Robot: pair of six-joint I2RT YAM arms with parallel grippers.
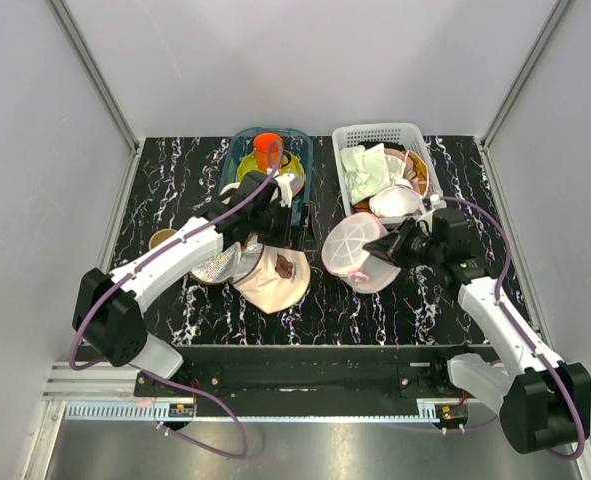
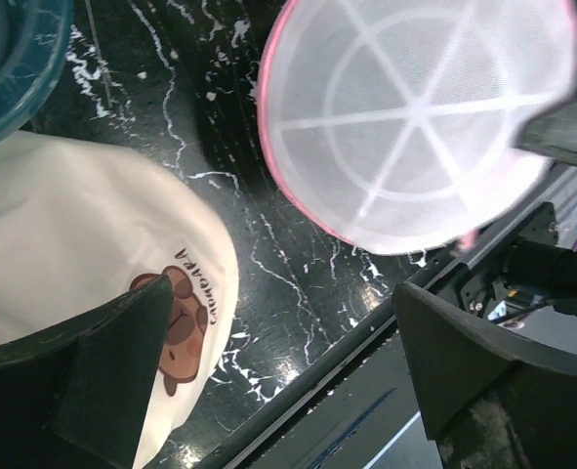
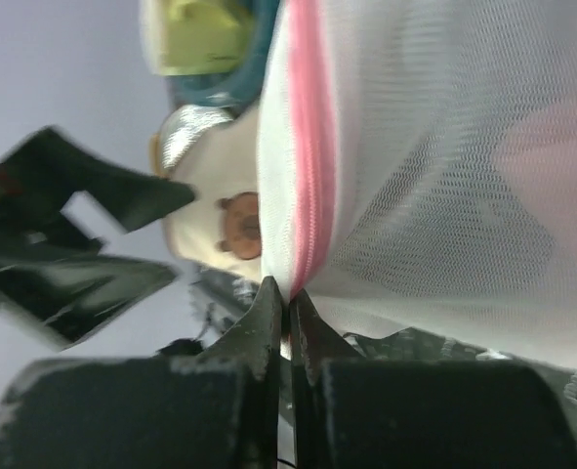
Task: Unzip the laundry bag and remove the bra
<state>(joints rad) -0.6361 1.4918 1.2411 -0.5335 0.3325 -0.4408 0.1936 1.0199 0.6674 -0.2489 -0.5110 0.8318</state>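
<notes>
bra (image 3: 550, 147) – pink blur thru mesh | laundry bag (image 2: 415, 117) – top cut off

I see the laundry bag (image 1: 351, 248) as fine white mesh. Beside it the bear-print bag looks matt cloth, the table (image 1: 170, 170) beneath glossy and marbled.
</notes>
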